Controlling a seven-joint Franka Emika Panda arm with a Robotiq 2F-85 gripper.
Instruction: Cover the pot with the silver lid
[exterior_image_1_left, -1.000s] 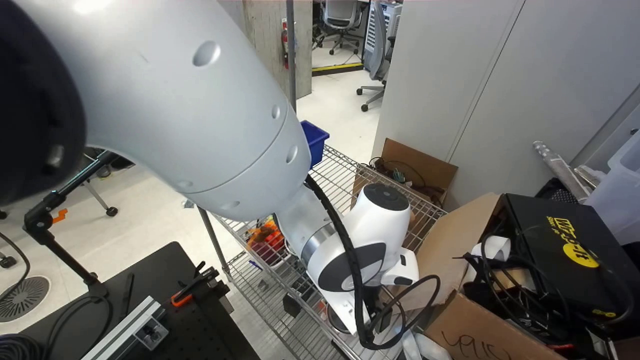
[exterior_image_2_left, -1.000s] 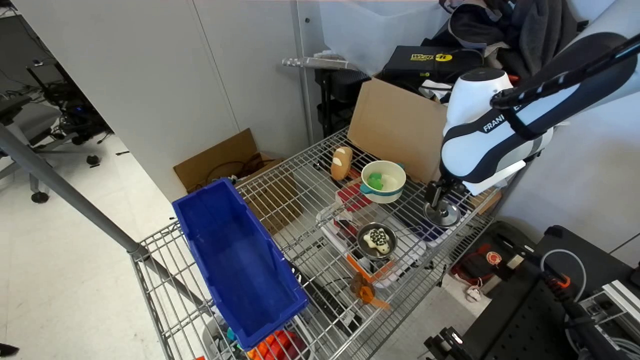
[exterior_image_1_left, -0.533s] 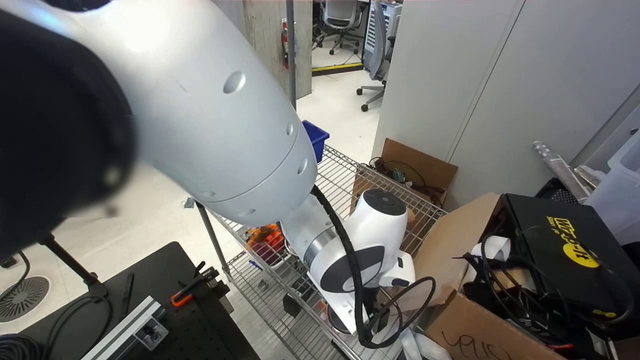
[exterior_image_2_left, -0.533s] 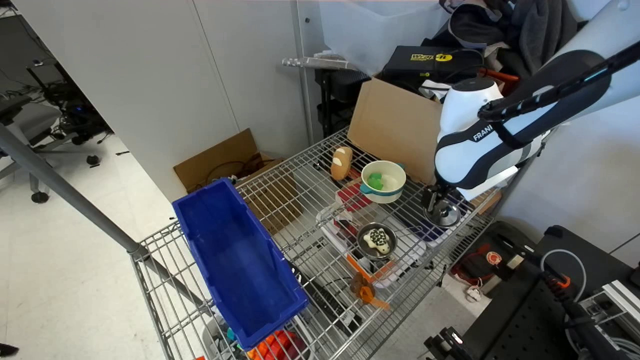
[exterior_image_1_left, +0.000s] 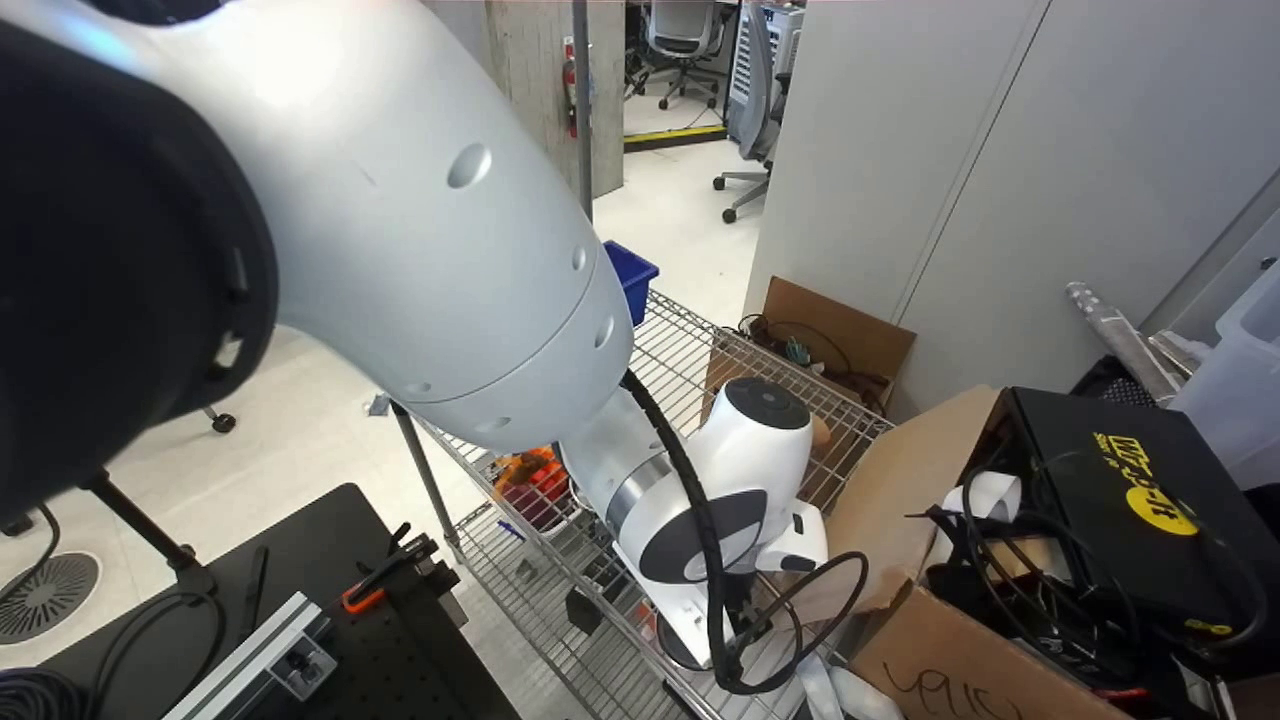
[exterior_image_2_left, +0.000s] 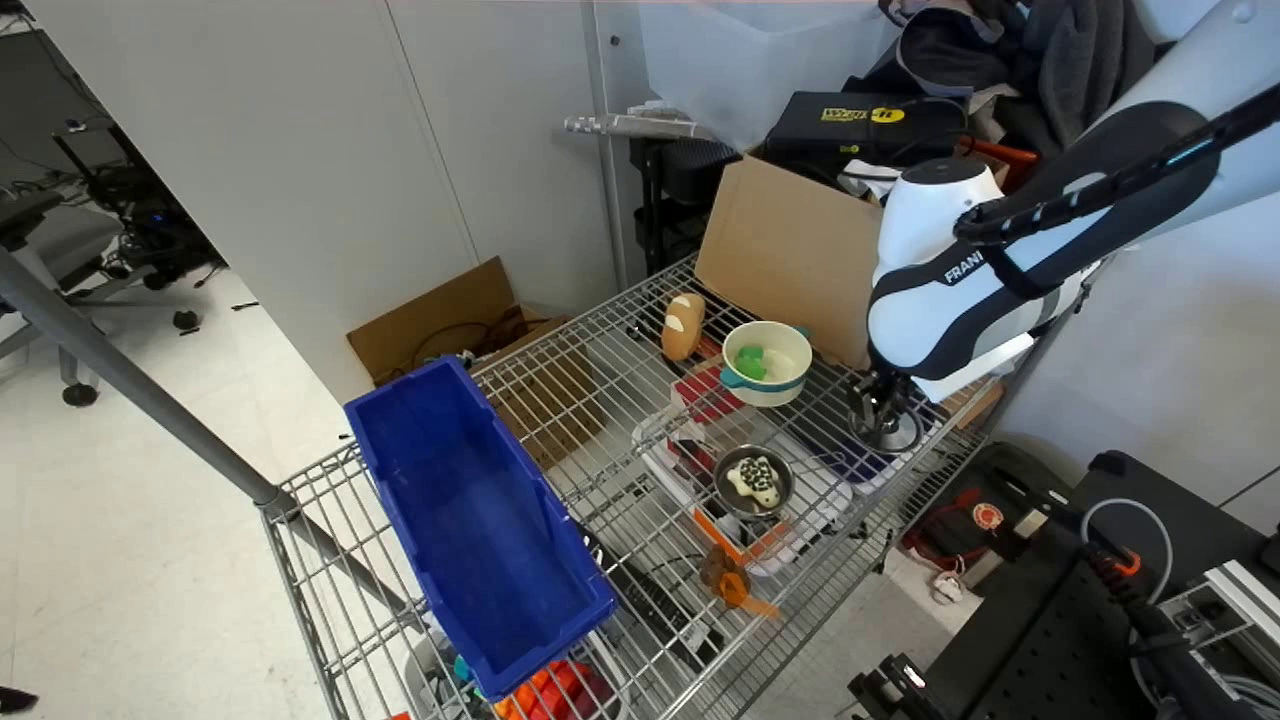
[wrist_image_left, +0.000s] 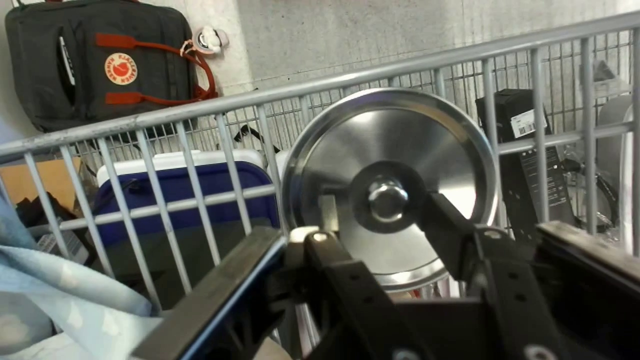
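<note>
The silver lid (wrist_image_left: 390, 135) lies flat on the wire shelf with its round knob (wrist_image_left: 387, 201) up; it also shows in an exterior view near the shelf's edge. My gripper (wrist_image_left: 382, 209) is right over it, one finger on each side of the knob. Between each finger and the knob a gap shows, so the jaws stand partly open and hold nothing. A cream pot (exterior_image_2_left: 768, 396) with teal handles stands uncovered a short way off, a green piece (exterior_image_2_left: 750, 362) inside. In an exterior view the arm and cable hide the lid and the pot.
A small metal pan (exterior_image_2_left: 722, 480) holding a spotted toy (exterior_image_2_left: 755, 480) sits near the lid. Beyond the pot are a bread-like toy (exterior_image_2_left: 683, 327) and a cardboard box flap (exterior_image_2_left: 795, 255). A blue bin (exterior_image_2_left: 480, 510) stands at the shelf's far end.
The arm has shifted slightly toward the pot side and settled above the lid. My fingers have drawn closer together around the knob. The lid appears not to have moved.
</note>
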